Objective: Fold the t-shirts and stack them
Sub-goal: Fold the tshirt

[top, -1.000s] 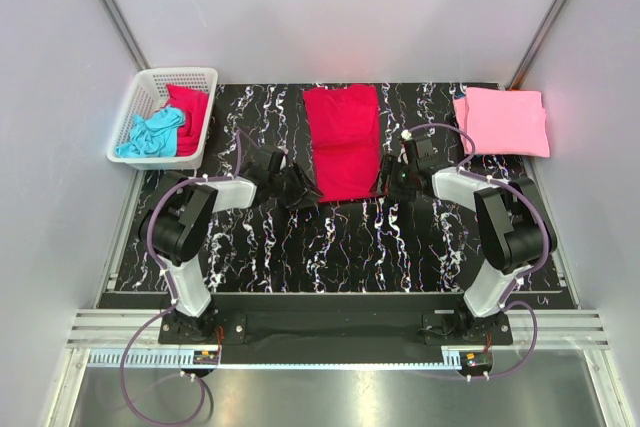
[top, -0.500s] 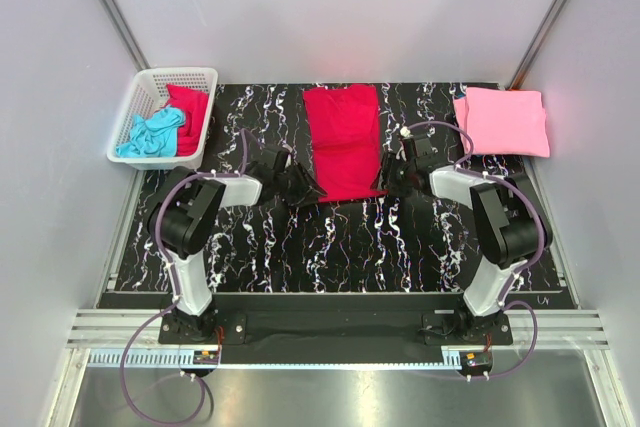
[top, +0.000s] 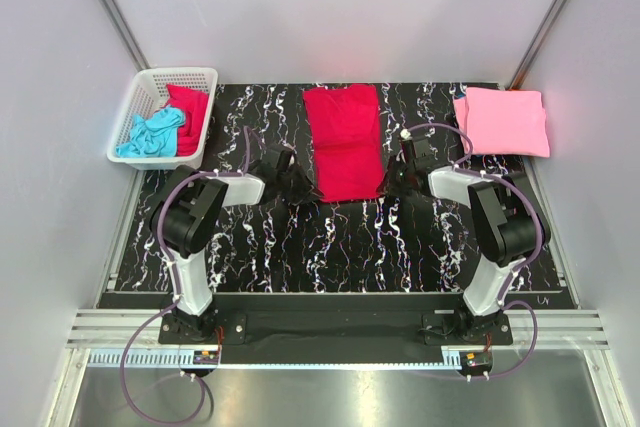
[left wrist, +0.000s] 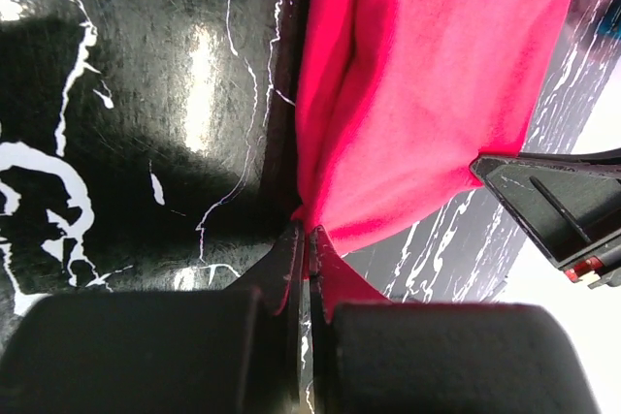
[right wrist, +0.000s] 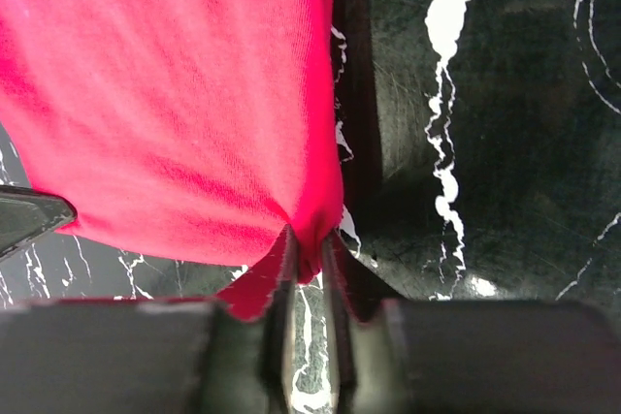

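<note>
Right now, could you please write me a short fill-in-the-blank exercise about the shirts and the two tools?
The left tool and right tool are both shut on the central t-shirt, which is ____.
The white basket holds a red t-shirt and a ____ one.
The folded t-shirt at the far right is ____.
Missing words: crimson; turquoise; pink.

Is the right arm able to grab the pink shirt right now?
Probably not yet. The right gripper is pinching a corner of the crimson t-shirt, so it is busy. The folded pink t-shirt lies off to its side with nothing between them.
</note>
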Motion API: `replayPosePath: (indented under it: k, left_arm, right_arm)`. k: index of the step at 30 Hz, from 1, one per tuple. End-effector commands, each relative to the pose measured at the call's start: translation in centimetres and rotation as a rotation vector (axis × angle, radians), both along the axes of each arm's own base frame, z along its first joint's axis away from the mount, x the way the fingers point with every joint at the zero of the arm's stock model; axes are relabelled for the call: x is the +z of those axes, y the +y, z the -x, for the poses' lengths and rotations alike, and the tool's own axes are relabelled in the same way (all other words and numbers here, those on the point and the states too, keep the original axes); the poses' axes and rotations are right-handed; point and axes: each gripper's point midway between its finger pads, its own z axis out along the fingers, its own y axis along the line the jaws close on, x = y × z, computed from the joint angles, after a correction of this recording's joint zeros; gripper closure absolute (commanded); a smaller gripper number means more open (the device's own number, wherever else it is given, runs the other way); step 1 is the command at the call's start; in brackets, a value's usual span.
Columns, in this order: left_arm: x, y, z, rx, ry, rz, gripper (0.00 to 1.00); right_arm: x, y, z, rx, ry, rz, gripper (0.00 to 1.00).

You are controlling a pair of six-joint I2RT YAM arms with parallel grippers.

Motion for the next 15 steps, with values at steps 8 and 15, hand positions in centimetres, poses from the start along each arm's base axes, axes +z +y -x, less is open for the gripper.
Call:
replayPosePath:
  k: [8, 15]
  left_arm:
    - [-1.5, 3.3, 1.6, 0.031, 0.011, -0.194, 1.00]
    - [-0.4, 5.6, 6.7, 0.020, 0.018, -0.288, 1.00]
  right_arm:
    - [-1.7, -2.2, 4.3, -0.022, 0.105, 0.075, 1.00]
    - [-0.7, -0.3, 8.9, -0.040, 0.207, -0.082, 1.00]
